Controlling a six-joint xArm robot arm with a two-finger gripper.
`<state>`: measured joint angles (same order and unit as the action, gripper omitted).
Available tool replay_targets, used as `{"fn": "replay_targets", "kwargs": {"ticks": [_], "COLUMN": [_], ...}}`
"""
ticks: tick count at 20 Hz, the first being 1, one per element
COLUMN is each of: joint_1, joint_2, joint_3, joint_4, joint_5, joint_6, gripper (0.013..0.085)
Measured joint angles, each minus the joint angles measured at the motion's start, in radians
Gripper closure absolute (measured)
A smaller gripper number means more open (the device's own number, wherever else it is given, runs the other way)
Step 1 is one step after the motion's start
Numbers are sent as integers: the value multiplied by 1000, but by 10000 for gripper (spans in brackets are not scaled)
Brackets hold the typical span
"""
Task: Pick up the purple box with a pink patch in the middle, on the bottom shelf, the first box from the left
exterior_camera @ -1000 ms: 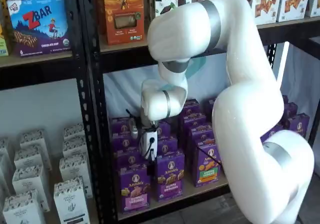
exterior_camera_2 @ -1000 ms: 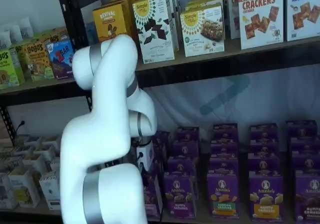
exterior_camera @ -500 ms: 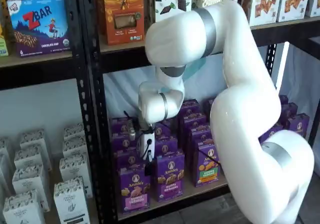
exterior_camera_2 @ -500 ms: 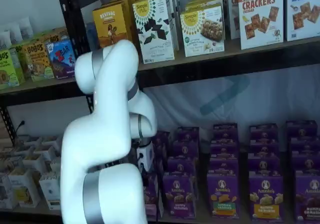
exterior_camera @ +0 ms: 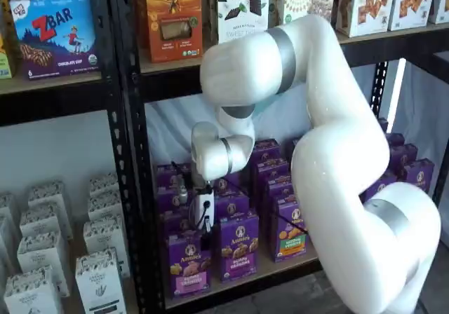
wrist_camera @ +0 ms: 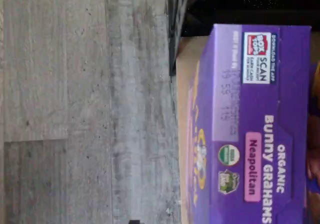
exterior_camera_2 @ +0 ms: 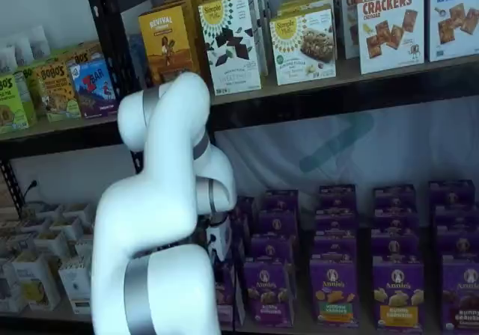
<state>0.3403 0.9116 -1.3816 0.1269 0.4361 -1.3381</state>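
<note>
**Desk:** Where is the purple box (exterior_camera: pixel 188 263)?

**Photographer:** At the front left corner of the bottom shelf (exterior_camera: pixel 280 266), upright, with its pink band facing out. A similar box with a purple band (exterior_camera: pixel 238 247) stands just beside it, and one with a green band (exterior_camera: pixel 289 233) stands further along.

**Desk:** And the gripper (exterior_camera: pixel 205 238)?

**Photographer:** It hangs from the white arm (exterior_camera: pixel 337 153), pointing down right over that box. Its black fingers are close to the top flap, but contact cannot be made out. The fingers are spread wide, with nothing between them.

**Desk:** What does the wrist view give?

**Photographer:** It shows the box top (wrist_camera: pixel 255 134), turned on its side. "Organic Bunny Grahams" is printed there, with "Neapolitan" on a pink patch. The shelf's board edge (wrist_camera: pixel 184 84) runs alongside, with grey plank flooring (wrist_camera: pixel 85 104) beyond.
</note>
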Motion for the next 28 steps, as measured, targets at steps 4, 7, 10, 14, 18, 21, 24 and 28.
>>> {"fn": "replay_targets", "kwargs": {"ticks": [4,7,10,14,18,21,24,28], "joint_1": [3,8,14,20,22,20,19,20], "joint_2": [34,59,87,119,142,155,166,175], "joint_3": [-40,-69,-98,-131,-153,-167,-178,-188], "joint_4": [-21,-43,-57,-60,-70,-68,-67,-68], "joint_5": [10,20,26,25,21,19,10,11], "joint_6": [22,46,65,74,84,81,80,82], "gripper": [130,130,130,130,130,130,130,130]}}
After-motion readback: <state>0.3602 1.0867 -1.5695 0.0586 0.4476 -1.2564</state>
